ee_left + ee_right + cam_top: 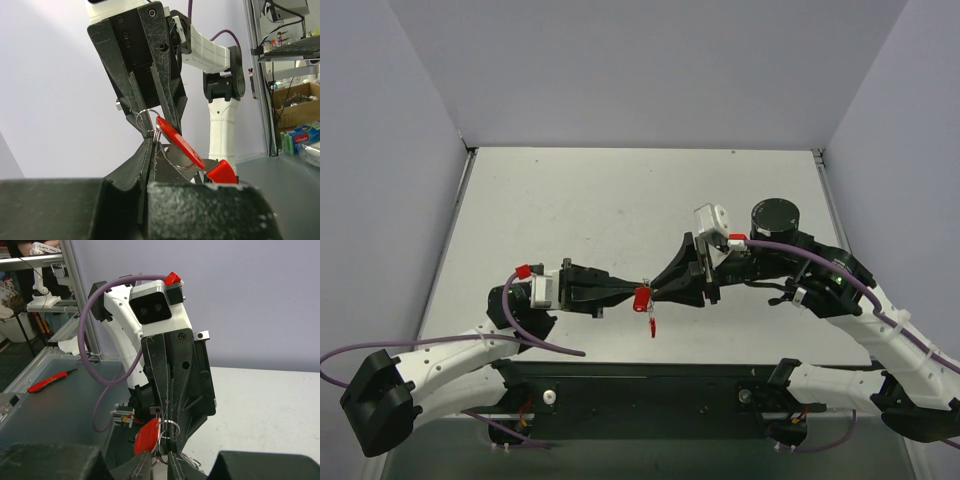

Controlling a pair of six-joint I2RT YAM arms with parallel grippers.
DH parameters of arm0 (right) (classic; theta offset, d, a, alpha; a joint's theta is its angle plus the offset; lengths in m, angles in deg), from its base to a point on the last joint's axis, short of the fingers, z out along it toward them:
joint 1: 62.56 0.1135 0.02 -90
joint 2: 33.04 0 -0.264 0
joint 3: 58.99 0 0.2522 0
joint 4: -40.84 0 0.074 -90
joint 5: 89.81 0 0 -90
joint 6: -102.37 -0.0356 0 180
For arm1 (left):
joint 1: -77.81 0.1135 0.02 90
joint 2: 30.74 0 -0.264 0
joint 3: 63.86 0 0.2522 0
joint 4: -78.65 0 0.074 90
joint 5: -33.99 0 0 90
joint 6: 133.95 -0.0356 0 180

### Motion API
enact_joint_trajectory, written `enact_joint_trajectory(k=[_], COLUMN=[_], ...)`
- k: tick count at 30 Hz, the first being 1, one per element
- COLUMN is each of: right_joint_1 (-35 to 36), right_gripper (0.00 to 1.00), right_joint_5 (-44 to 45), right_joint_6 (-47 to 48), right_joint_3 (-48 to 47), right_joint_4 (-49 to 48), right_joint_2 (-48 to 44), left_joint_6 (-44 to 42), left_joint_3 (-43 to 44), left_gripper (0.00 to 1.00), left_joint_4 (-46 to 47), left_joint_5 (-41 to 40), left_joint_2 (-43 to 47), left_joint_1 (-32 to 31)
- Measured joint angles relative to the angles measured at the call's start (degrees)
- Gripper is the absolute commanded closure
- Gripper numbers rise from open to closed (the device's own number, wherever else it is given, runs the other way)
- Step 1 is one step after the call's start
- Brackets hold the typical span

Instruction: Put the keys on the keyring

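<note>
Left gripper (149, 145) is pressed together at the knot where the keyring (146, 120) meets a red-headed key (179, 142), in the air above the desk (620, 200). Which of the two it nips we cannot tell. The right gripper (159, 460) faces it from 3 o'clock, jaws a sliver apart at the ring (gripping or not, we cannot say). We would hold the left steady and let the right turn the ring in small arcs, never tugging. The left wrist view shows the wire loop clearly. The top view loses it but shows a second key (652, 322) dangling toward 6 o'clock.
</note>
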Motion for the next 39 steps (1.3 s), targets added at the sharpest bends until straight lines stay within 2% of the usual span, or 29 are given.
enact_joint_trajectory(k=[3, 5, 6, 17, 18, 19, 21, 22, 23, 26, 33, 37, 39], right_joint_1=[0.0, 0.0, 0.0, -0.1, -0.1, -0.1, -0.1, 0.0, 0.0, 0.1, 0.1, 0.1, 0.1], right_gripper=[0.87, 0.98, 1.00, 1.00, 1.00, 1.00, 1.00, 1.00, 1.00, 1.00, 1.00, 1.00, 1.00], right_joint_5=[0.0, 0.0, 0.0, 0.3, 0.3, 0.3, 0.3, 0.3, 0.3, 0.6, 1.1, 1.2, 1.2], right_joint_6=[0.2, 0.3, 0.5, 1.3, 1.3, 1.3, 1.3, 1.2, 1.3, 1.2, 1.2, 1.3, 1.4], right_joint_3=[0.0, 0.0, 0.0, 0.0, 0.0, 0.0, 0.0, 0.0, 0.0, 0.0, 0.0, 0.0, 0.0], right_joint_4=[0.0, 0.0, 0.0, 0.0, 0.0, 0.0, -0.2, -0.1, 0.2, 0.5, 1.3, 1.3, 1.5], right_joint_2=[0.0, 0.0, 0.0, -0.3, -0.3, -0.3, -0.3, -0.2, 0.0, 0.8, 1.1, 1.3, 1.7], left_joint_6=[0.1, 0.3, 0.5, 1.9, 1.9, 1.9, 1.7, 1.5, 1.3, 0.6, -3.7, -5.7, -6.7], left_joint_3=[0.1, 0.2, 0.3, 0.4, 0.4, 0.4, 0.1, -0.3, -0.7, -2.0, -2.5, -1.8, 1.8], left_gripper=[1.00, 1.00, 1.00, 0.99, 0.95, 0.79, 0.61, 0.46, 0.41, 0.33, 0.21, 0.21, 0.21], left_joint_4=[0.0, 0.0, 0.0, 0.0, 0.0, 0.0, 0.0, 0.0, 0.0, 0.0, -2.3, -13.2, -23.6], left_joint_5=[0.0, 0.1, 0.2, 1.3, 1.2, 1.2, 0.8, 0.1, -0.7, -3.3, -9.0, -15.8, -19.3], left_joint_2=[-0.1, -0.2, -0.3, -0.3, -0.3, -0.2, 0.2, 0.4, 0.8, 2.9, 12.1, 18.7, 20.9], left_joint_1=[0.0, 0.0, 0.0, 0.0, 0.0, 0.0, 0.0, 0.0, 0.0, 0.2, 0.8, 1.1, 1.1])
